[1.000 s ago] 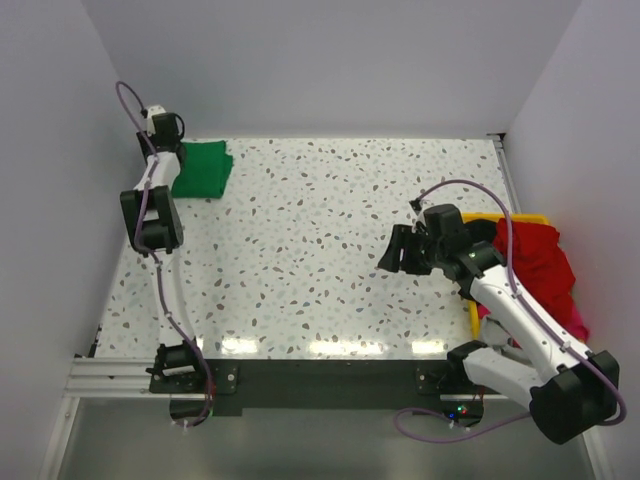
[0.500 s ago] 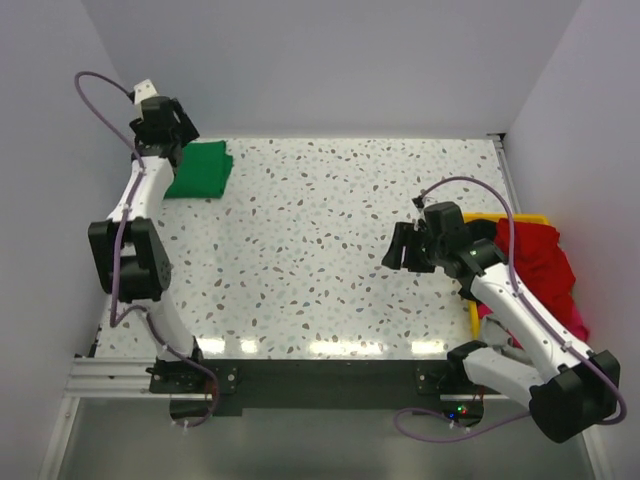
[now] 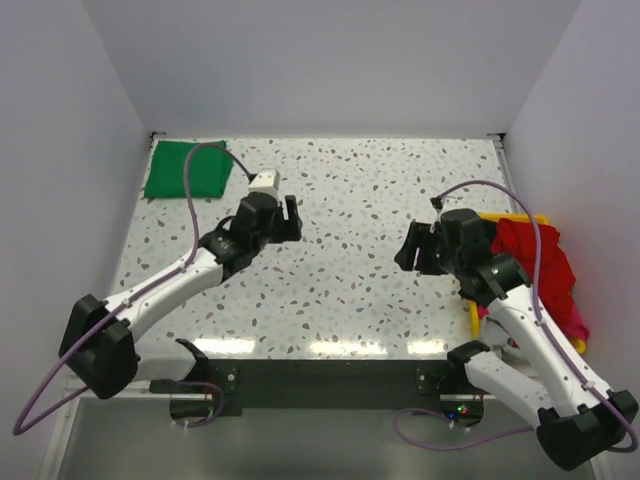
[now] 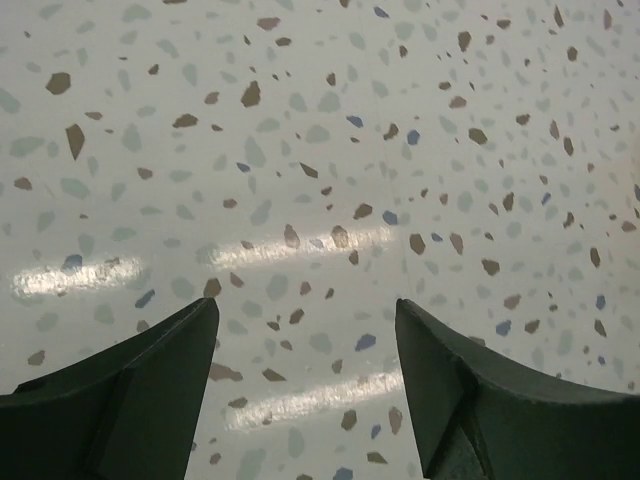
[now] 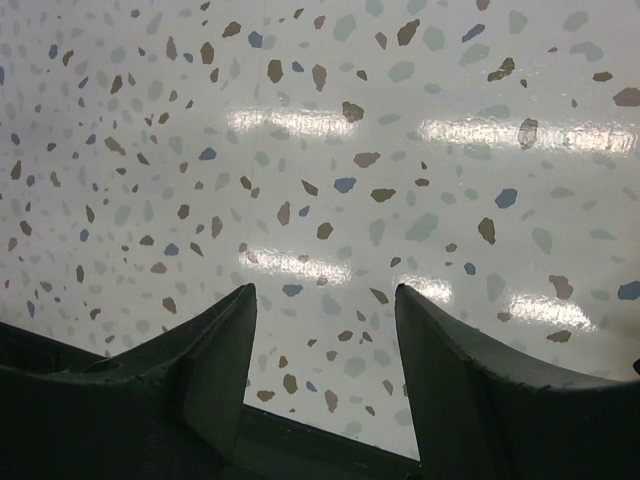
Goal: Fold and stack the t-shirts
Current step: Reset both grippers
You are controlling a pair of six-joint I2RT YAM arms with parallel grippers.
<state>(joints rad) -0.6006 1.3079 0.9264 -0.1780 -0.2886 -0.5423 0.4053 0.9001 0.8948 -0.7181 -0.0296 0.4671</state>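
A folded bright green t-shirt (image 3: 187, 169) lies flat at the table's far left corner. A red t-shirt (image 3: 537, 260) is heaped in a yellow bin (image 3: 486, 220) at the right edge, with pink cloth (image 3: 580, 325) under it. My left gripper (image 3: 289, 220) is open and empty over the bare table middle, well away from the green shirt; its wrist view (image 4: 305, 310) shows only speckled table. My right gripper (image 3: 410, 247) is open and empty, just left of the bin; its wrist view (image 5: 325, 295) shows only table.
The speckled white table (image 3: 340, 290) is walled by grey panels at the back and both sides. A black rail (image 3: 320, 375) with both arm bases runs along the near edge.
My left arm has swung away from the green shirt at the far left corner to the table's middle, leaving the shirt folded there. The right gripper has shifted slightly.
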